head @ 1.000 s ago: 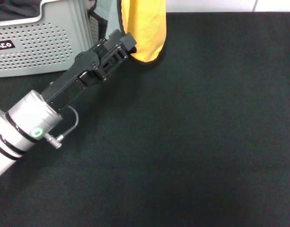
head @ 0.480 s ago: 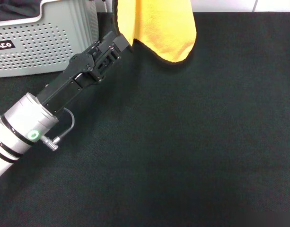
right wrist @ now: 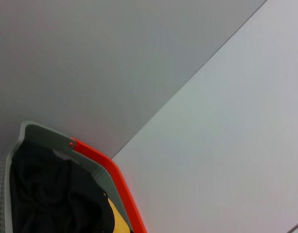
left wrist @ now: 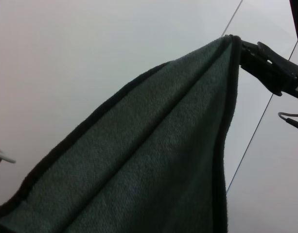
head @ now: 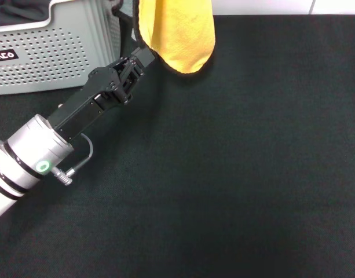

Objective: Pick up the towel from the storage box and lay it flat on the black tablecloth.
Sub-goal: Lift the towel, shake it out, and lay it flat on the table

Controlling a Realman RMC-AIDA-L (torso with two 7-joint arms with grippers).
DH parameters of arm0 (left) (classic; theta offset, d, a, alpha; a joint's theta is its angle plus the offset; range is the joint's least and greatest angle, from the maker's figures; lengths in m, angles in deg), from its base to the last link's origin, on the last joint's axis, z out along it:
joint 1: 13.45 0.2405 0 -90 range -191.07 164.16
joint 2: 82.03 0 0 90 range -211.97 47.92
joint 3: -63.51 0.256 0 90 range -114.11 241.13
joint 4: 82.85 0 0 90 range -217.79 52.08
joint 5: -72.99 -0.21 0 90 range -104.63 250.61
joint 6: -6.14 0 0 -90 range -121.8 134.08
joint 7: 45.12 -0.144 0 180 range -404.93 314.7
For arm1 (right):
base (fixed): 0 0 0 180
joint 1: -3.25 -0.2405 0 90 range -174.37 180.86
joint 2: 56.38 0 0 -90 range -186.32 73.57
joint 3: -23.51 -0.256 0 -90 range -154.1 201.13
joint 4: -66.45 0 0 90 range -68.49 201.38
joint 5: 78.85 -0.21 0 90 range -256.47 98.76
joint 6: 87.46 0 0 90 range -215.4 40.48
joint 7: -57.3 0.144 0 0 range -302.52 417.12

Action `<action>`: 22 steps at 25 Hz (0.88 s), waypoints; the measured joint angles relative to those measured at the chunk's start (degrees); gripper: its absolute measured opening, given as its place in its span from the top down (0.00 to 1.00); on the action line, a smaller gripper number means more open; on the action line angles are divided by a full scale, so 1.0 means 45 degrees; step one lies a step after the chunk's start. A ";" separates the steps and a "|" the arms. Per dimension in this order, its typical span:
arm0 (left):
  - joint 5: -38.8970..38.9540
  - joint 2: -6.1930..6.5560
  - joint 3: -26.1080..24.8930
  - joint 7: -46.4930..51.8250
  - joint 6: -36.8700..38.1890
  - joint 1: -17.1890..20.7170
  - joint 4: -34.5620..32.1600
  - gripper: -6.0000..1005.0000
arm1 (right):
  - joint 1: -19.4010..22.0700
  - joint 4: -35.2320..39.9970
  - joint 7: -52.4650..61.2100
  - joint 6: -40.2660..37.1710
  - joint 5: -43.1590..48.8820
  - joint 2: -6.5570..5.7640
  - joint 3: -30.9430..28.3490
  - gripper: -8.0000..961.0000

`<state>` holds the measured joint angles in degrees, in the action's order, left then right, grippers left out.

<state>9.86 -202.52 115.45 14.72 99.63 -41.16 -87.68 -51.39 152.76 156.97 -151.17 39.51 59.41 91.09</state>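
The black tablecloth [head: 235, 174] covers nearly the whole head view, lying flat with no visible folds. At the upper left of the frame the storage box [head: 44, 58] stands on it. A pale strip along the top edge, right of centre, is possibly bare surface beyond the cloth; not determinable.

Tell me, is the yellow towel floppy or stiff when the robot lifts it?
Probably floppy: the towel hangs in a loose, rounded fold above the black tablecloth. It looks light too, since it dangles near the left gripper without sagging into a heap. Its fuzzy surface likely isn't slippery.
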 joint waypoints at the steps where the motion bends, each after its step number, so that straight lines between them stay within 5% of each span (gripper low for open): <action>1: 0.0017 -0.0001 -0.0003 0.0006 -0.0008 -0.0001 0.0000 0.96 | 0.0015 0.0023 0.0000 -0.0012 -0.0006 0.0004 0.0032 0.96; 12: 0.0546 -0.0053 -0.0114 0.0076 0.0030 0.0121 0.0104 0.94 | 0.0085 0.0085 0.0018 -0.0006 0.0045 0.0035 0.0342 0.96; 18: 0.0567 -0.0040 -0.0127 0.0081 -0.0036 0.0122 0.0174 0.80 | 0.0093 0.0121 0.0018 0.0028 0.0056 0.0031 0.0338 0.96; 22: 0.0784 -0.0039 -0.0172 0.0074 -0.0190 0.0145 0.0238 0.81 | 0.0114 0.0328 0.0022 0.0013 0.0057 0.0031 0.0334 0.96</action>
<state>13.39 -202.69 114.68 15.05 98.77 -40.50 -86.61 -50.88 154.24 157.07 -151.11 39.77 59.55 92.59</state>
